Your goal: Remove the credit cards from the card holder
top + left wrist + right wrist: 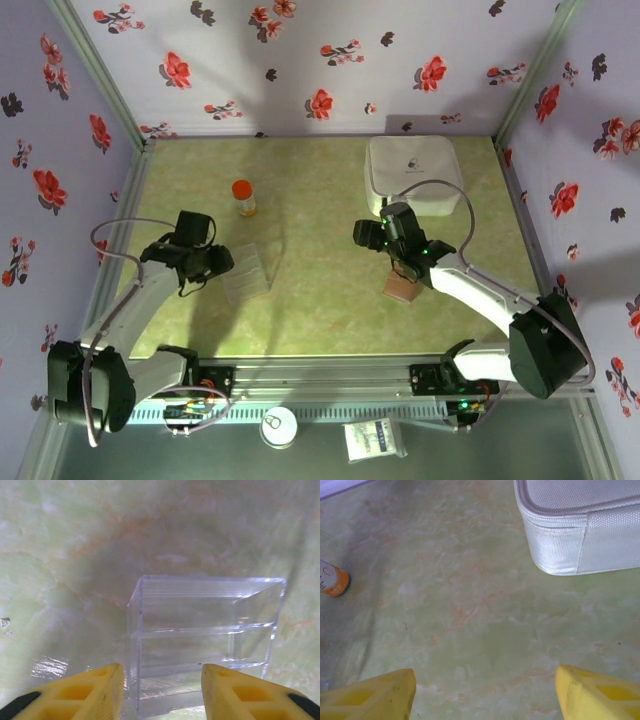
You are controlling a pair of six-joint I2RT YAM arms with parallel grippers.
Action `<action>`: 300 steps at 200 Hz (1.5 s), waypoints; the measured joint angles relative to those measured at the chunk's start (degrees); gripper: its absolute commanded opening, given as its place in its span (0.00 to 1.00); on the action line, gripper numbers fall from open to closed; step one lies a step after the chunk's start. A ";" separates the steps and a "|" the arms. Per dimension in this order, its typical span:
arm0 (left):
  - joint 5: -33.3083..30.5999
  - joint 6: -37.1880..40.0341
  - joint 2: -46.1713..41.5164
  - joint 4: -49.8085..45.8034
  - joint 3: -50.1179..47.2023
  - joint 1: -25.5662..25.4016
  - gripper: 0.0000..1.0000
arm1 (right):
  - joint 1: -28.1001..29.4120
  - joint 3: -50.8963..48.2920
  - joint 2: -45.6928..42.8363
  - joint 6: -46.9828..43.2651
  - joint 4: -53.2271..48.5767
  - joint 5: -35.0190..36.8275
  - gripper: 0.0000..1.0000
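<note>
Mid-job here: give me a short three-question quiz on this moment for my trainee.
1. Which gripper is nearer the card holder?
2. True or false: the white case sits at the far right.
3. What does the left gripper face? A clear box; B card holder; C white case.
Key: 1 right gripper; 2 true; 3 A.

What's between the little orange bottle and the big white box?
Just bare green table, in the top and right wrist views.
</note>
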 measured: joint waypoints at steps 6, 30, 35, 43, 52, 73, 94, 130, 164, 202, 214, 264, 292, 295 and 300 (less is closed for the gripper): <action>0.00 -0.20 0.59 0.02 -0.13 0.00 0.37 | 0.09 0.11 0.04 0.13 -0.15 0.00 0.73; -0.04 -0.66 2.03 0.15 -0.85 0.00 0.35 | 0.37 0.13 0.04 0.83 -0.59 0.00 0.73; -0.09 -0.70 2.23 0.13 -0.94 0.00 0.35 | 0.39 0.13 0.04 1.03 -0.74 0.00 0.73; -0.13 -0.72 2.60 0.24 -0.98 0.00 0.33 | 0.52 0.13 0.04 1.20 -0.96 0.00 0.73; -0.20 -0.85 3.08 0.59 -1.09 0.00 0.32 | 0.59 0.13 0.04 1.31 -1.22 0.02 0.73; -0.22 -0.90 4.39 1.57 -1.60 0.00 0.29 | 0.68 0.13 0.00 1.64 -1.31 0.02 0.74; -0.28 -0.90 5.70 1.86 -2.03 0.00 0.25 | 0.70 0.11 -0.57 1.81 -1.57 0.04 0.70; -0.79 -0.85 6.05 2.40 -2.36 0.00 0.16 | 0.79 -0.79 -2.51 2.80 -1.77 0.24 0.69; -1.20 -0.61 7.26 3.10 -2.36 0.00 0.10 | 0.98 -1.81 -3.89 3.56 -2.32 0.92 0.69; -1.79 -0.15 7.39 3.74 -2.29 0.00 0.01 | 1.01 -1.81 -4.37 3.98 -2.99 1.51 0.69; -1.79 -0.17 7.39 3.78 -2.23 0.00 0.00 | 1.01 -1.81 -4.44 3.98 -2.99 1.55 0.69; -1.75 0.94 7.63 1.01 -0.20 -0.94 0.00 | 1.01 -1.81 -4.79 3.67 -3.28 2.84 0.70; -1.75 1.14 9.84 -0.37 4.72 -3.34 0.00 | 1.01 -1.79 -4.81 2.34 -4.55 4.26 0.70; -1.75 1.14 10.32 -0.44 5.46 -3.67 0.00 | 1.01 -1.79 -4.81 2.10 -4.74 4.46 0.69; -1.75 1.14 10.97 -0.42 6.49 -4.17 0.00 | 1.01 -1.77 -4.81 1.92 -5.01 4.68 0.70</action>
